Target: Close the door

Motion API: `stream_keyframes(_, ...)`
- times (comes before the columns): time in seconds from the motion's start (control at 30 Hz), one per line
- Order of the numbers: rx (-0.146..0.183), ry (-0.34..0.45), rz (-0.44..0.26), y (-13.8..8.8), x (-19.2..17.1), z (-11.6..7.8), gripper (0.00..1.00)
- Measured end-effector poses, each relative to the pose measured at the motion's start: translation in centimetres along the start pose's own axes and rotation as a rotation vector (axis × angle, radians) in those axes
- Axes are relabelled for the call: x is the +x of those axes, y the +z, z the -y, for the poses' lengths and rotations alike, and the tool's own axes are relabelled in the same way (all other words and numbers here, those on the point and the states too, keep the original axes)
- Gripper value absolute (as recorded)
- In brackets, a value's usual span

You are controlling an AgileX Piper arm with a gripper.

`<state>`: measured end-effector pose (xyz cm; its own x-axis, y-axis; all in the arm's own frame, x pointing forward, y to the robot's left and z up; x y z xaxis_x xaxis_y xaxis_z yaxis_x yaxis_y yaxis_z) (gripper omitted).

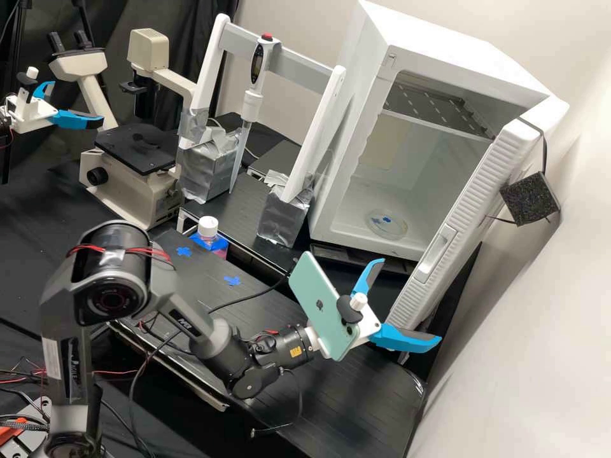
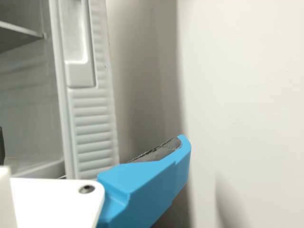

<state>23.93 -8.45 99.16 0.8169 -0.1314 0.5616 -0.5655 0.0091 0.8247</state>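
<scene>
At the bench's (image 1: 375, 397) right-hand end, you have the white, ridged, plastic-looking door (image 1: 487, 181) standing open on the boxy white cabinet (image 1: 445, 41). Your white gripper with bright blue fingers (image 1: 410, 300), jaws spread, is near the door's lower end. Assessment: stiff, ribbed panel, likely light-swinging; push flat by the recessed handle (image 1: 436, 254); pinching unnecessary.

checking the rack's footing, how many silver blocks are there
2: one silver block beside the microscope, the other silver block nearer the open cabinet. More could be hidden.
</scene>
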Motion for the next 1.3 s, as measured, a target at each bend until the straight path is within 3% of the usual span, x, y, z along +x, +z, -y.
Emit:
stream_keyframes(0.33,-0.008,-0.06,-0.013,-0.2,2.1,1.6,1.0)
stream_keyframes(0.73,0.092,-0.1,-0.028,-0.5,1.8,2.2,1.0)
stream_keyframes(1.07,0.139,-0.203,-0.122,-4.3,-1.9,2.9,1.0)
stream_keyframes(1.3,0.167,-0.302,-0.209,-7.1,-3.2,5.2,1.0)
